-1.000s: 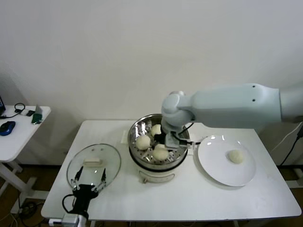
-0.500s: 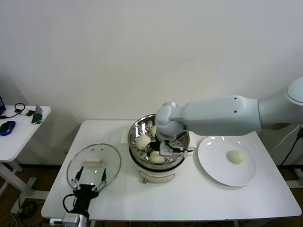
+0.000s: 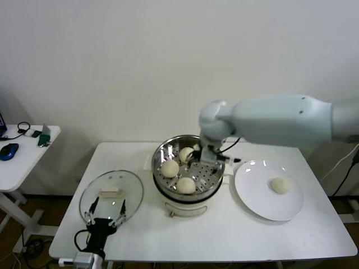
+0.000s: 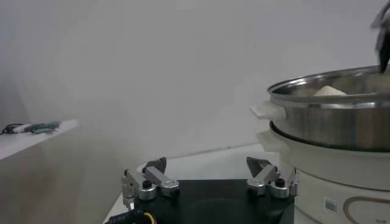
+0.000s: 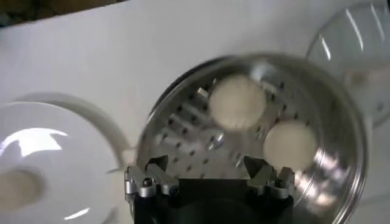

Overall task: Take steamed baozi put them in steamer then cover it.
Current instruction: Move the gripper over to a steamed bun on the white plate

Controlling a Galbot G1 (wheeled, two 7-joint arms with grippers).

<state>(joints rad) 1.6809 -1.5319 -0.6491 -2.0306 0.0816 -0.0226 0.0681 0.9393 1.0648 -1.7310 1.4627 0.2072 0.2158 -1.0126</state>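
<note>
- The right claw is seen released and empty, lifted above the steamer; a second ago it was low inside, clenched on a baozi.
- Three baozi are now counted in the steamer.
- One baozi is left on the plate.
- The cover is lying on the table, just beyond the idle, released left claw.

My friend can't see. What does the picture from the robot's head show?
Three buns sit in a shiny steamer on a white table, with the right end effector open above its back part. A fourth bun waits on a white plate, and the glass lid lies left of the steamer, near the open left end effector.
</note>
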